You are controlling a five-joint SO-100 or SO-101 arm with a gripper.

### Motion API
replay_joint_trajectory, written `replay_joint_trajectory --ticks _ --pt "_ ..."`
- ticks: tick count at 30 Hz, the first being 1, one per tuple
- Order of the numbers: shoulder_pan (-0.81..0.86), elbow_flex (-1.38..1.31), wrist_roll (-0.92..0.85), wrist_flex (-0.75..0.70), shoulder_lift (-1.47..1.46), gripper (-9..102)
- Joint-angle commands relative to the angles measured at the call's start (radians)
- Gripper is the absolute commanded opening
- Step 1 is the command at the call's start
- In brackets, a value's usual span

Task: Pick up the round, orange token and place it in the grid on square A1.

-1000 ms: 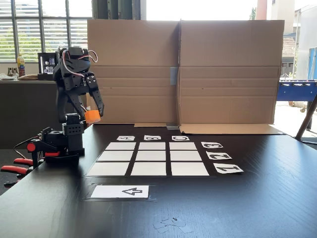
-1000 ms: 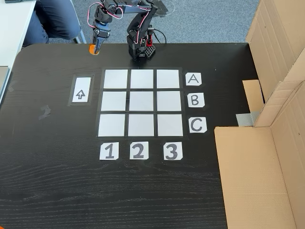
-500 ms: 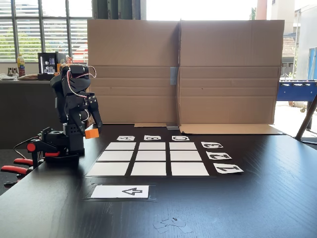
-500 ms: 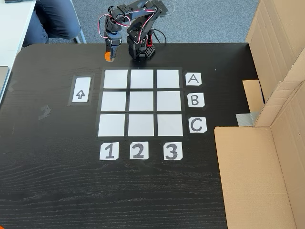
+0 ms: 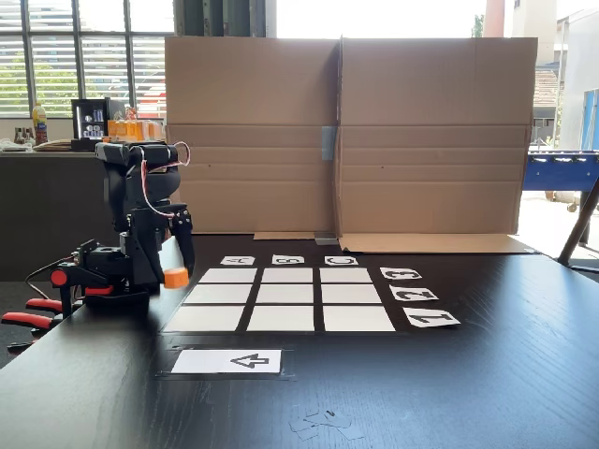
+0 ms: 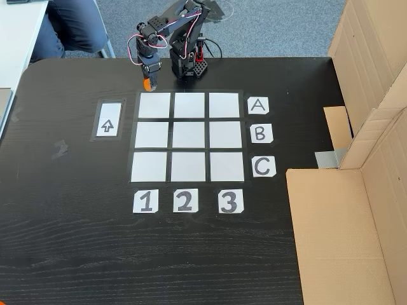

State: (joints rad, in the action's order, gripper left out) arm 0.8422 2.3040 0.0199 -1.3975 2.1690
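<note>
The orange token (image 5: 176,278) (image 6: 147,84) is held low over the black table, with my gripper (image 5: 175,274) (image 6: 148,80) shut on it and pointing down. The grid (image 5: 281,319) (image 6: 189,135) of white cells lies on the table in both fixed views. Square A1 (image 5: 204,319) (image 6: 154,105) is the corner cell nearest the arm's base on the arrow-card side. The token hangs just outside that cell's edge towards the arm's base. Whether it touches the table I cannot tell.
A white card with a black arrow (image 5: 227,361) (image 6: 108,119) lies beside the grid. Cardboard walls (image 5: 342,136) (image 6: 375,95) stand along one table side. Red clamps (image 5: 28,318) hold the arm's base. A seated person's leg (image 6: 70,25) is beyond the table corner.
My gripper has swung from high beside the base towards the grid and come down, carrying the token to just outside the A1 corner.
</note>
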Motion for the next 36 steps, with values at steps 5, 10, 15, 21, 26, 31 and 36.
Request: replay_joint_trajectory --ticks 5,10,15,21,26,31,36 --pt "-0.021 -0.014 0.000 0.121 -0.107 11" --pt "-0.049 -0.014 -0.003 0.192 -0.192 11" --pt "-0.087 -0.026 -0.003 0.235 -0.255 11" --pt "-0.130 -0.020 -0.003 0.264 -0.276 11" --pt "-0.166 -0.003 -0.003 0.273 -0.287 11" --pt "-0.195 0.025 -0.003 0.276 -0.298 11" --pt "-0.199 0.044 -0.003 0.287 -0.301 11"
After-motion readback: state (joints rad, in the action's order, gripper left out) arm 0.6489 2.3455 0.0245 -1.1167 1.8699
